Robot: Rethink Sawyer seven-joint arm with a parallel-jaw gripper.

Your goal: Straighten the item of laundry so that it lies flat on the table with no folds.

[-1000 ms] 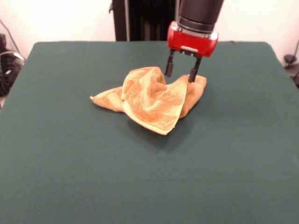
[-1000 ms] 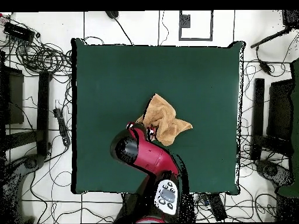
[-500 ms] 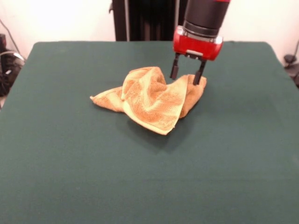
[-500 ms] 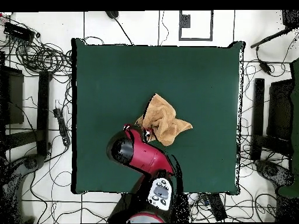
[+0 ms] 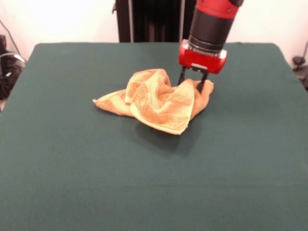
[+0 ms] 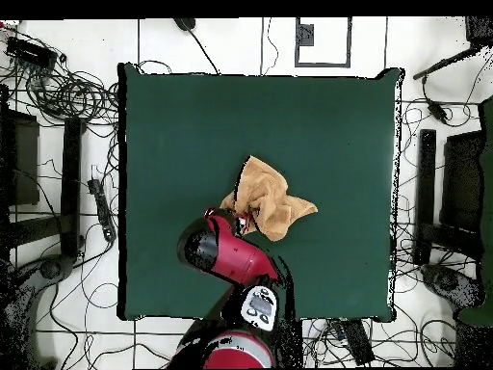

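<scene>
Orange-tan towel (image 5: pixel 156 99) lies crumpled and folded over itself just above centre frame on the green table (image 5: pixel 72 168). Gripper (image 5: pixel 192 82), upper right of the heap, has its jaws almost fully open, straddling the towel's far corner. A shallow pinch could slip, leaving folds

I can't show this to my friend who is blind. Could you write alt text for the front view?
A crumpled orange-tan towel lies bunched on a dark green table. A red and black robot arm's gripper comes down onto the towel's far right corner.
</scene>
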